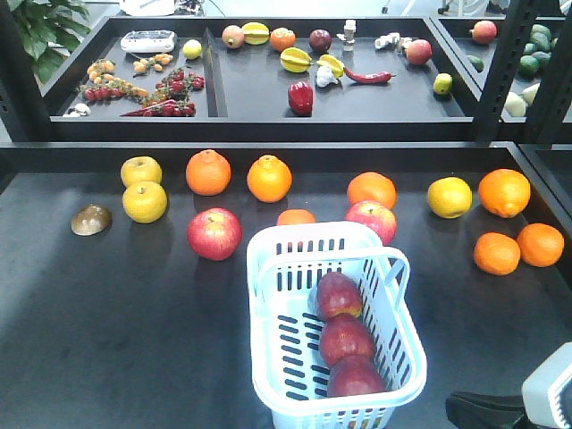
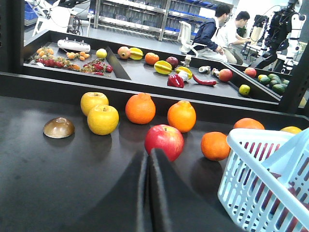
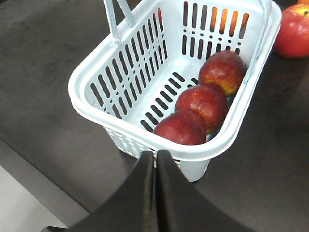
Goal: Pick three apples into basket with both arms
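Note:
Three dark red apples (image 1: 346,340) lie in a row along the right side inside the pale blue basket (image 1: 308,234), which stands at the table's front centre. In the right wrist view the apples (image 3: 202,102) show against the basket's right wall. My right gripper (image 3: 155,153) is shut and empty, with its tips just outside the basket's near rim. My left gripper (image 2: 148,153) is also shut on nothing. It sits low over the table to the left of the basket (image 2: 251,179). Of the right arm, only the black fingers and a grey housing (image 1: 550,393) show at the front view's bottom right corner.
A brighter red apple (image 2: 164,141) lies just beyond the left fingertips, and another (image 1: 372,219) lies behind the basket. Oranges (image 1: 269,178), yellow fruits (image 1: 144,201) and a brown shell-like piece (image 1: 90,219) are spread across the table. A raised shelf (image 1: 268,130) of mixed produce runs along the back.

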Robot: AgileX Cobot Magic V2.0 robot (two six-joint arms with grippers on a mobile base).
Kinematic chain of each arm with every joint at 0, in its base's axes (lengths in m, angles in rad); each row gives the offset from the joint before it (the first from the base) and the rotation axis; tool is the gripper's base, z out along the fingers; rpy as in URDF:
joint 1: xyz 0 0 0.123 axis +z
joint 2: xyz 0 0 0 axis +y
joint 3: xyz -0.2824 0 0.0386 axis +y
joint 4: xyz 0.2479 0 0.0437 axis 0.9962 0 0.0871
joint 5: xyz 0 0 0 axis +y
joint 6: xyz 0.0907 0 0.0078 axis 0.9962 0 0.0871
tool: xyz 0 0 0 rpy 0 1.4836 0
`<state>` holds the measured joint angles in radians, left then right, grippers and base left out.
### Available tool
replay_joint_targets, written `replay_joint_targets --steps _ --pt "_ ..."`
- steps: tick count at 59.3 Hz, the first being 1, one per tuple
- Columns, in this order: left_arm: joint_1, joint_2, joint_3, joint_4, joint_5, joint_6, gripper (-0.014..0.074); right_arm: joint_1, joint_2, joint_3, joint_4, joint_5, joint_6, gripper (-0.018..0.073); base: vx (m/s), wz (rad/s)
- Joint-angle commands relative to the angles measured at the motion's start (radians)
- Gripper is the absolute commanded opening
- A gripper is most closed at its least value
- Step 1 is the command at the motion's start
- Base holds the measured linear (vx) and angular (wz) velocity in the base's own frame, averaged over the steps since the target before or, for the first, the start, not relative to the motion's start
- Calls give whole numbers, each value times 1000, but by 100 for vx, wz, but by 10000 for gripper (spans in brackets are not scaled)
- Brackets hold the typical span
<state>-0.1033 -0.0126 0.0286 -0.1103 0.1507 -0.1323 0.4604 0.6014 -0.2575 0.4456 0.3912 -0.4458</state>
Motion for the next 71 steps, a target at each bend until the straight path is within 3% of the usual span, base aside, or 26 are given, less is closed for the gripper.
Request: replay_joint_targets --steps 1,63,71 --pt "1 -15 -24 2 -85 -9 -6 -2 2 -27 11 -55 -7 -5 0 0" --pt "1 -13 -25 1 -86 -9 -6 -2 2 -25 11 -55 -7 -5 0 0" --pt "1 -13 -25 1 -86 -9 -6 -2 -35 0 -23 -64 -7 -5 0 0"
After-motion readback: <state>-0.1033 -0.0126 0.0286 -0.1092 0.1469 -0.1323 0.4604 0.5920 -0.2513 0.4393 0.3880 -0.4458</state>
